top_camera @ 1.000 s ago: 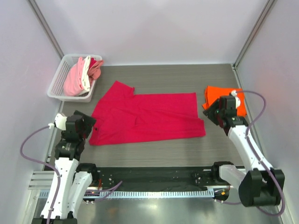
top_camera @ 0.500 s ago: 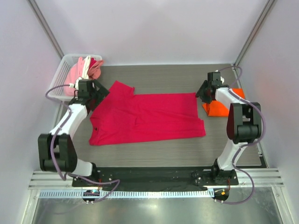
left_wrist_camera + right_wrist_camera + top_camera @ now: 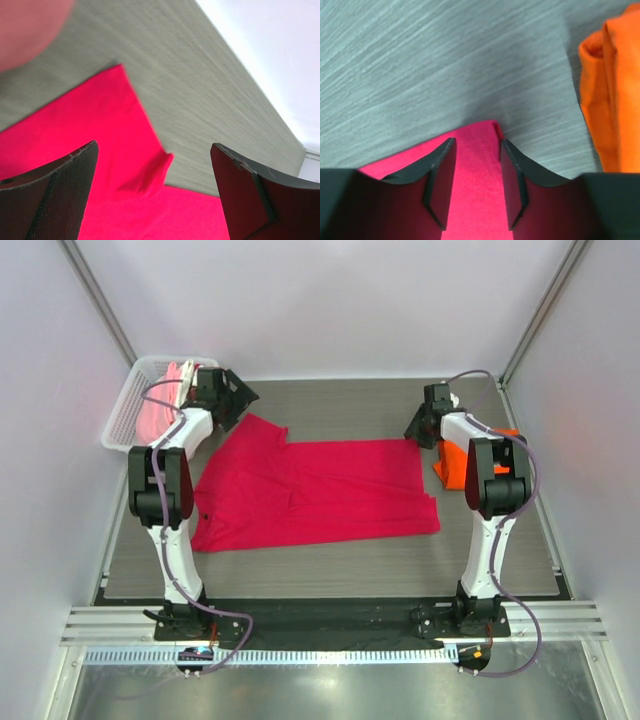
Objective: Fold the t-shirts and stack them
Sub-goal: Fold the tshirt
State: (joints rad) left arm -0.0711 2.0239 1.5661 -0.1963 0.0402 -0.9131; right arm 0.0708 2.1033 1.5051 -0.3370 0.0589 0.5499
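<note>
**Set for the far-edge fold**

The crimson t-shirt [image 3: 320, 490] lies flat mid-desk [image 3: 330, 565]. The left claw [image 3: 154, 146] gapes over its far-left sleeve. The right claw [image 3: 478, 141], half apart and unclamped, straddles the far-right hem corner, likely to draw that edge nearward. The orange t-shirt [image 3: 450, 472] sits folded at the right edge.

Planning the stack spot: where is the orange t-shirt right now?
In the top view the orange t-shirt lies folded on the right side of the table, just right of the spread crimson t-shirt.
</note>
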